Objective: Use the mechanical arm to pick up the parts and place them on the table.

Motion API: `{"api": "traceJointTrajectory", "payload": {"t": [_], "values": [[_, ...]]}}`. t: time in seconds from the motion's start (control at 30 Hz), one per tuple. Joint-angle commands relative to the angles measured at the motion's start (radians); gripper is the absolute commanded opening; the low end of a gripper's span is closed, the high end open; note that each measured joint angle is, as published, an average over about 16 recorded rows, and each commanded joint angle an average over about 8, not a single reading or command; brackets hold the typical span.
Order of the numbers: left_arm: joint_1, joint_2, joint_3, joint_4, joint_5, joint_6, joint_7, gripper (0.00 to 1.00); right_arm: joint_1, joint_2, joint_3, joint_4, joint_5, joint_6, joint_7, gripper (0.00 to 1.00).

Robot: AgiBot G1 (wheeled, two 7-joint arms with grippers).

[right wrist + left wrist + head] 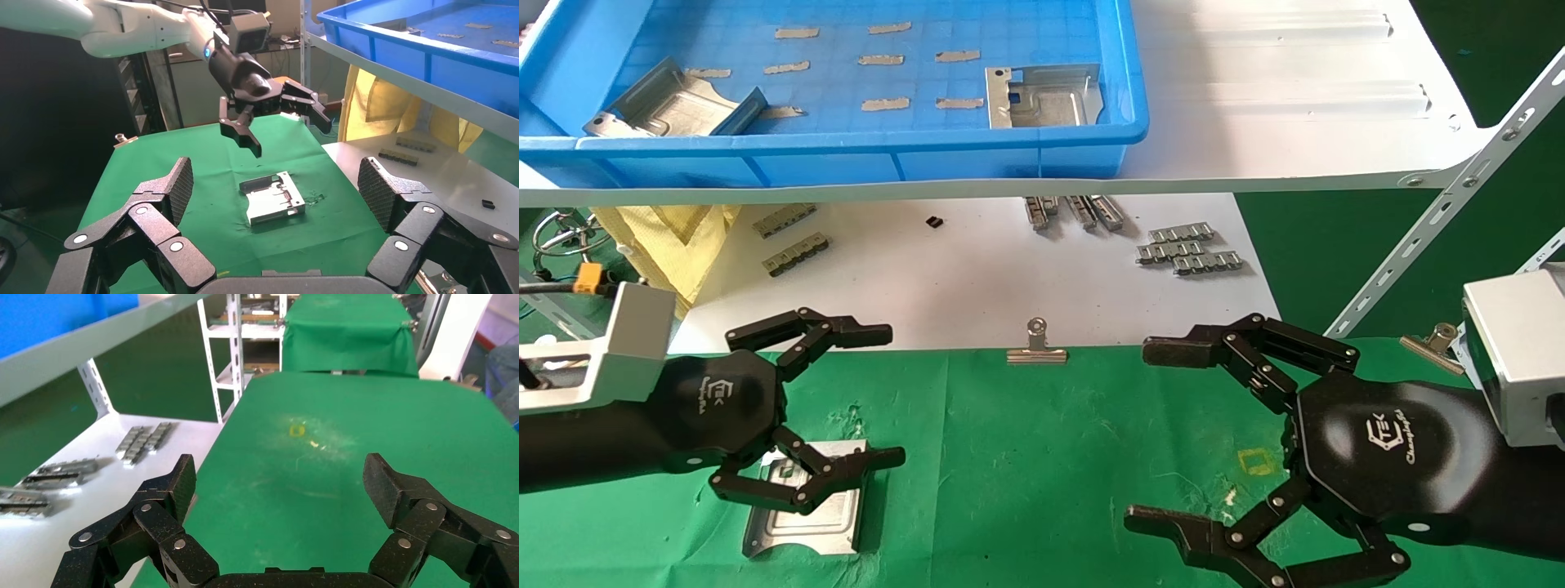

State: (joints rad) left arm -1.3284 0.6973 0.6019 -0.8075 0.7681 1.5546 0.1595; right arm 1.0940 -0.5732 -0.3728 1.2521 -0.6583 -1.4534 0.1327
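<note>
Part (805, 508), a silvery stamped plate, lay flat on the green table (1026, 457) at seven o'clock, directly under the left gripper (891, 396), which hovered clear of it, fingers spread wide and empty. Right gripper (1144, 433) waited at five o'clock, likewise splayed. Two more plates (1042, 98) sat in the blue tray (846, 155) at eleven.

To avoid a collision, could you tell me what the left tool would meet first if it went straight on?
Probably nothing near: the open left tool faces bare green table; the right tool is not in its view.
</note>
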Motion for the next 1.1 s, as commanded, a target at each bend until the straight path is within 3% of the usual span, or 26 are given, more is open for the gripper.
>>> {"api": "traceJointTrajectory", "payload": {"t": [0.03, 1.1], "values": [[0.017, -0.006, -0.021, -0.032, -0.002, -0.004, -0.023, 1.00, 0.000, 0.000, 0.000, 0.000, 0.000, 0.000, 0.000, 1.00], [0.262, -0.088, -0.332, -0.492, -0.039, -0.060, -0.354, 1.00, 0.000, 0.000, 0.000, 0.000, 0.000, 0.000, 0.000, 1.00]]}}
